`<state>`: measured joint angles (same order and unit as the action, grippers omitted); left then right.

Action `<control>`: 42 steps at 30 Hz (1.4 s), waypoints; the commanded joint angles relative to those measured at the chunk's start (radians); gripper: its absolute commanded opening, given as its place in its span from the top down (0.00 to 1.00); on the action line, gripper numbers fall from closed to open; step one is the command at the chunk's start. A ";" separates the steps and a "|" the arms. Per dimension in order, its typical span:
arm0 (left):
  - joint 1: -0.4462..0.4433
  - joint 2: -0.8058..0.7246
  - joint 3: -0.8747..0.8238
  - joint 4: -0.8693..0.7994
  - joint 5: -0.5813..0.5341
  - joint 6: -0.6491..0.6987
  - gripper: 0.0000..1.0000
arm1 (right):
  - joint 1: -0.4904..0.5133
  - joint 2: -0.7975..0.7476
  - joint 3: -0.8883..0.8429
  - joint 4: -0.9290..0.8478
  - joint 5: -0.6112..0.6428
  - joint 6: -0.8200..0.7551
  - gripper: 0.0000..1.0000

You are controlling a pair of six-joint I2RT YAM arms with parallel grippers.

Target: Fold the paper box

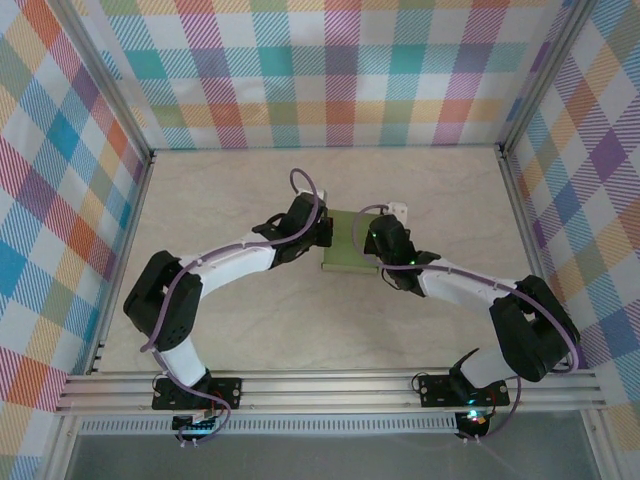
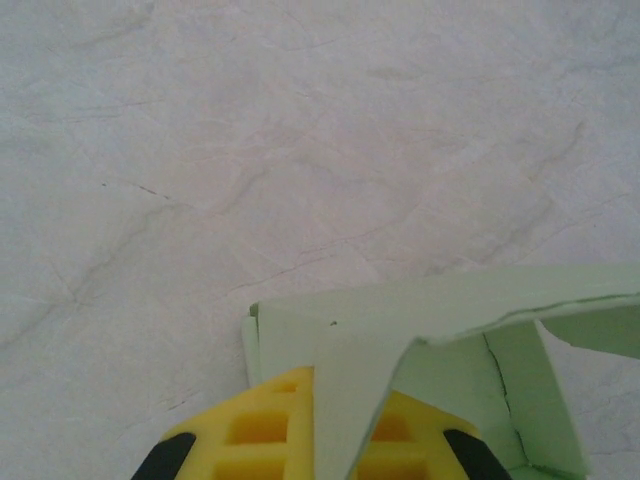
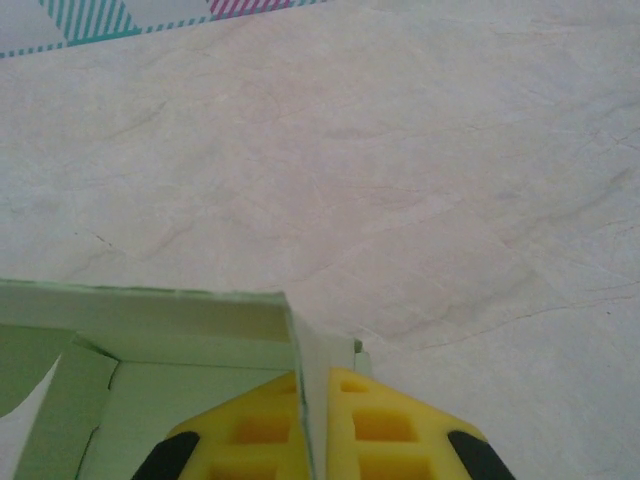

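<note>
Seen from above, the paper box (image 1: 348,242) is held up over the table's centre. The left gripper (image 1: 325,232) meets its left edge and the right gripper (image 1: 377,240) its right edge. From the left wrist, the left gripper's yellow pads (image 2: 262,428) are clamped on a raised, slanting flap of the pale green card. From the right wrist, the right gripper's yellow pads pinch an upright corner wall, with the box floor lying to their left.

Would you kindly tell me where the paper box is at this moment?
In the top view the paper box is held above mid-table, between the left gripper, pinching its left wall, and the right gripper, pinching its right wall.
</note>
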<state>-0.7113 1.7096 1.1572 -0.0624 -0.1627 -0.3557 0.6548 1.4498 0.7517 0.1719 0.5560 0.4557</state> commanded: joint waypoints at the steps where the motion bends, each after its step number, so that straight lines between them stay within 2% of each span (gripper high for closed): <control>1: -0.029 -0.037 -0.043 0.091 -0.002 -0.019 1.00 | 0.024 0.007 -0.028 0.125 -0.015 -0.006 1.00; 15: -0.068 -0.050 -0.189 0.294 -0.072 0.020 1.00 | 0.039 -0.016 -0.159 0.308 -0.028 -0.045 1.00; 25: -0.120 -0.054 -0.311 0.468 -0.166 0.057 1.00 | 0.067 -0.002 -0.233 0.429 -0.020 -0.061 1.00; 30: -0.125 -0.054 -0.311 0.449 -0.170 0.024 1.00 | 0.074 0.000 -0.232 0.410 -0.017 -0.062 1.00; 35: -0.125 -0.061 -0.178 0.237 -0.172 -0.029 1.00 | 0.074 -0.021 -0.207 0.371 -0.013 -0.076 1.00; 42: -0.125 -0.093 -0.264 0.377 -0.160 0.016 1.00 | 0.075 -0.016 -0.233 0.402 -0.012 -0.070 1.00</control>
<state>-0.8055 1.6405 0.9279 0.2447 -0.3656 -0.3508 0.7086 1.4364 0.5270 0.5476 0.5983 0.3801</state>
